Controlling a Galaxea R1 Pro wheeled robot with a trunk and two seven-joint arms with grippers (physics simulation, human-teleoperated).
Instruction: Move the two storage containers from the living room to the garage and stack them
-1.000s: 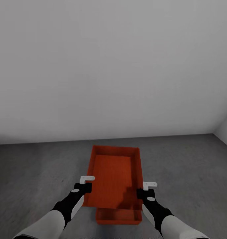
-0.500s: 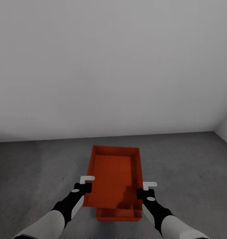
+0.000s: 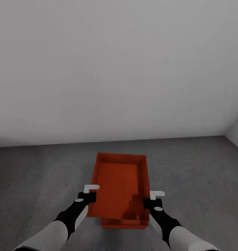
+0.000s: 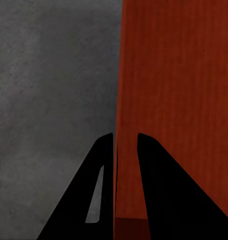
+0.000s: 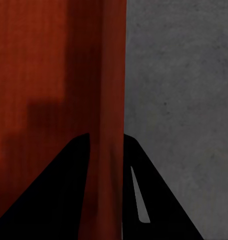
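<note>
both grippers [image 3: 92, 194] [image 3: 151, 199] clamp upper container [image 3: 119, 186] over lower container [image 3: 124, 224].

This is a bare garage-like room, unfurnished and plain. A light grey wall [image 3: 119, 69] rises ahead of the claws, smooth and unmarked, and meets a second wall [image 3: 237, 134] at a corner off beyond the right claw [image 3: 151, 199]. Under and around both claws spreads a dark grey, mottled concrete floor [image 3: 35, 174]; the same rough grey surface shows just beside the left claw [image 4: 125, 142] in the left wrist view and beside the right claw in the right wrist view. Two orange-red bins [image 3: 119, 184] between the claws, one over the other, suit a storage space.
</note>
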